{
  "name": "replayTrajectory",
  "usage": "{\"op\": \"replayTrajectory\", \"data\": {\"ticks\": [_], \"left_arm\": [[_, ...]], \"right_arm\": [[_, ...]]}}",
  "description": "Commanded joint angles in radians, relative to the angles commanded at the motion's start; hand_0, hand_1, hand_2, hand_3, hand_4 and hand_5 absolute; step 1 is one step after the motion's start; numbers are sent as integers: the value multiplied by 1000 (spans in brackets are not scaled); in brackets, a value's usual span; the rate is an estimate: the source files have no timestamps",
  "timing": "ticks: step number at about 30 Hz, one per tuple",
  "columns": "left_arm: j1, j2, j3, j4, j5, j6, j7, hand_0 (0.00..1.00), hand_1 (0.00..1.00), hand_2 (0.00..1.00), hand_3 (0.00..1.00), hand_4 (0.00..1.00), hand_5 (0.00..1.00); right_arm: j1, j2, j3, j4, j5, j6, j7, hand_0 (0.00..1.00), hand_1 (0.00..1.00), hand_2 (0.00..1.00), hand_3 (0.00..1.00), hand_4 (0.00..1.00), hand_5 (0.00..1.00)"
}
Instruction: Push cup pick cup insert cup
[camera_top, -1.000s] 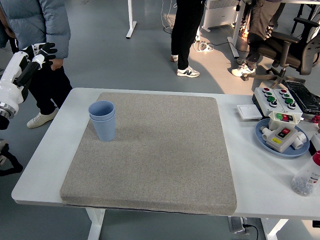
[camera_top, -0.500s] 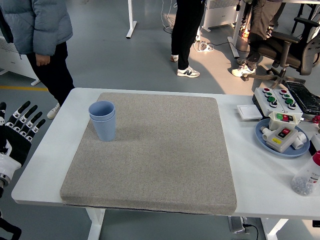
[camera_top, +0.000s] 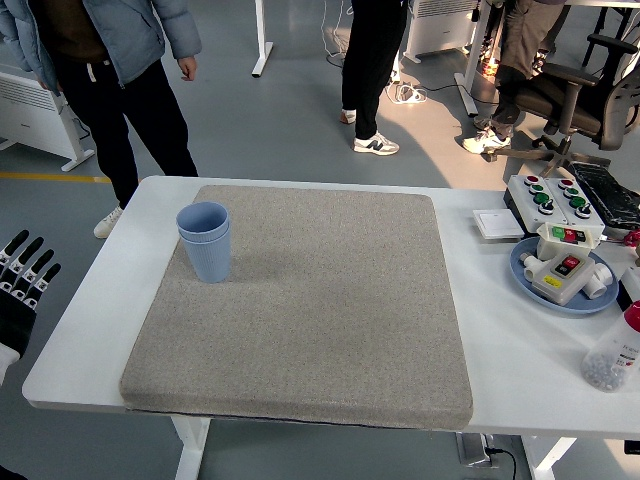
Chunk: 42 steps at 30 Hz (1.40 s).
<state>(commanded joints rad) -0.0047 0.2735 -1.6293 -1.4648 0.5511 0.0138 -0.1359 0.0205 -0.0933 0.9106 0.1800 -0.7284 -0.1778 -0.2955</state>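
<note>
Two blue cups stand nested one inside the other, upright, on the grey mat near its far left corner. My left hand is at the picture's left edge, off the table and above its level, fingers spread and holding nothing. It is well to the left of the cups. My right arm is out of view.
A blue plate with a white button box sits at the right. A control box with coloured buttons and a clear bottle are also at the right. A person in a grey jacket stands beyond the table's far left corner.
My left arm has dropped from raised at the far left to a lower place beside the table. The person has stepped to the right, closer to the table's far left corner. The cups have not moved.
</note>
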Motion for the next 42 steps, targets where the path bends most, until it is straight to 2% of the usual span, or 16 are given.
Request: {"op": "replayTrajectory", "data": {"ticks": [2, 11, 17, 27, 42], "left_arm": [[1, 0, -6, -1, -5, -2, -3, 868, 879, 913, 873, 707, 998], [3, -5, -7, 7, 0, -10, 3, 865, 877, 911, 870, 703, 998], [-15, -3, 4, -3, 7, -8, 1, 870, 877, 910, 870, 705, 998], [-53, 3, 53, -13, 21, -2, -5, 873, 882, 917, 880, 703, 998], [-60, 5, 75, -17, 35, 11, -20, 874, 882, 917, 881, 698, 998]], "right_arm": [[0, 0, 1, 0, -1, 0, 0, 530, 547, 620, 685, 316, 859], [0, -2, -7, 0, 6, -5, -4, 530, 547, 616, 682, 310, 856], [-9, 18, -14, 0, 54, -26, 7, 530, 547, 620, 678, 305, 855], [-10, 43, -119, 0, 109, -5, 34, 530, 547, 614, 661, 280, 869], [-10, 39, -125, 0, 104, -4, 46, 530, 547, 612, 649, 268, 861]]}}
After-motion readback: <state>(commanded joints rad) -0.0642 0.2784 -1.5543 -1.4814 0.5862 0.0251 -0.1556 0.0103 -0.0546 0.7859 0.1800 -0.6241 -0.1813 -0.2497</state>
